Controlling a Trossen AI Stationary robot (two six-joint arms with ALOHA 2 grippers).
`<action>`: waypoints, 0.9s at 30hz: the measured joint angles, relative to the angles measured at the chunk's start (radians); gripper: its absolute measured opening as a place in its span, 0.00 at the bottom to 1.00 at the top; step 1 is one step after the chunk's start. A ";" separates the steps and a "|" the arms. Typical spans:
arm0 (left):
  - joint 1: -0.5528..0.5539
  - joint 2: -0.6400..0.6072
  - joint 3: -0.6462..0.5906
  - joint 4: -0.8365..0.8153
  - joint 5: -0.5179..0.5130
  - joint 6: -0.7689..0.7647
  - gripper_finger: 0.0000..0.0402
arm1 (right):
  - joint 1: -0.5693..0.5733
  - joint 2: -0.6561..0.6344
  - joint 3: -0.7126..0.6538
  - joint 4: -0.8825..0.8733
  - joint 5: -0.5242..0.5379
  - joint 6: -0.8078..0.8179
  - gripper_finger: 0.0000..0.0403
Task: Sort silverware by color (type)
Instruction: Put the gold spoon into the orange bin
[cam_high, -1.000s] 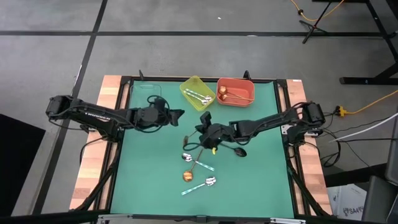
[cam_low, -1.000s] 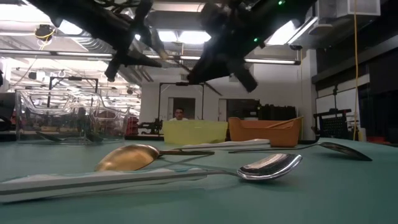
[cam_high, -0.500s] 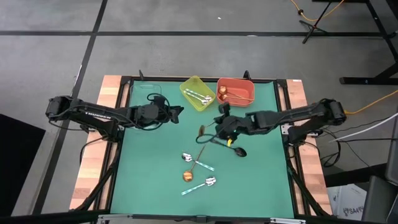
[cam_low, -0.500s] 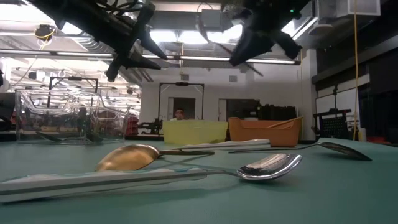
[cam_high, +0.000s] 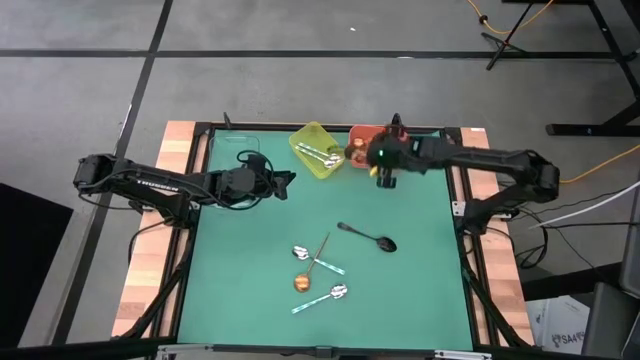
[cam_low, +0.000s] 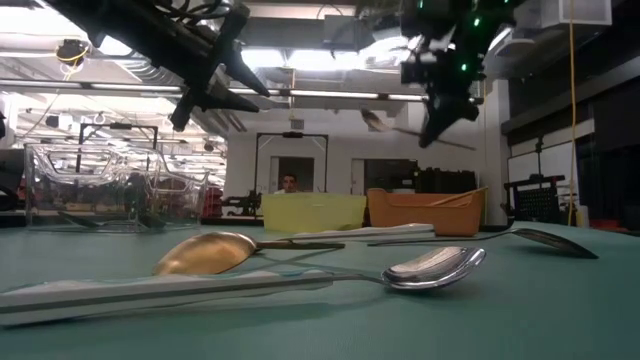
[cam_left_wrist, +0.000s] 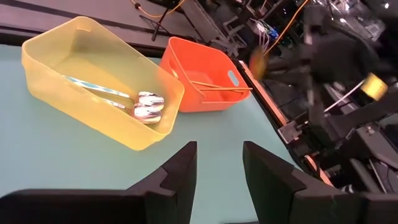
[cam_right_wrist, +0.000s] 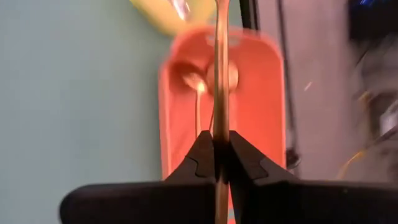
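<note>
left gripper (cam_high: 290, 181) hangs above the green mat (cam_high: 240, 270), short of the yellow bin (cam_high: 316, 149), its two fingers spread apart and holding nothing. yellow bin holds two silver spoons with teal handles (cam_left_wrist: 140, 106). on the mat toward the near edge lie loose pieces: a silver spoon (cam_high: 300, 252), a copper-gold spoon (cam_high: 303, 281) and a teal-handled silver spoon (cam_high: 325, 296), clustered; a black spoon (cam_high: 372, 237) lies to their right. orange bin (cam_high: 395, 140) stands touching the yellow one, copper-gold spoons (cam_left_wrist: 217, 88) inside. right gripper (cam_high: 368, 155) is over the orange bin, fingers clamped on a copper-gold spoon's handle (cam_right_wrist: 219, 68).
</note>
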 joint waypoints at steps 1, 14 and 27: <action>0.000 0.000 0.000 0.000 0.000 0.009 0.31 | -0.034 0.004 0.000 -0.005 -0.027 0.010 0.01; 0.000 0.000 0.000 0.000 0.000 0.015 0.31 | -0.329 0.129 0.000 0.026 -0.258 0.020 0.01; 0.000 0.000 0.000 0.000 -0.001 0.015 0.31 | -0.362 0.262 0.000 0.086 -0.258 0.016 0.01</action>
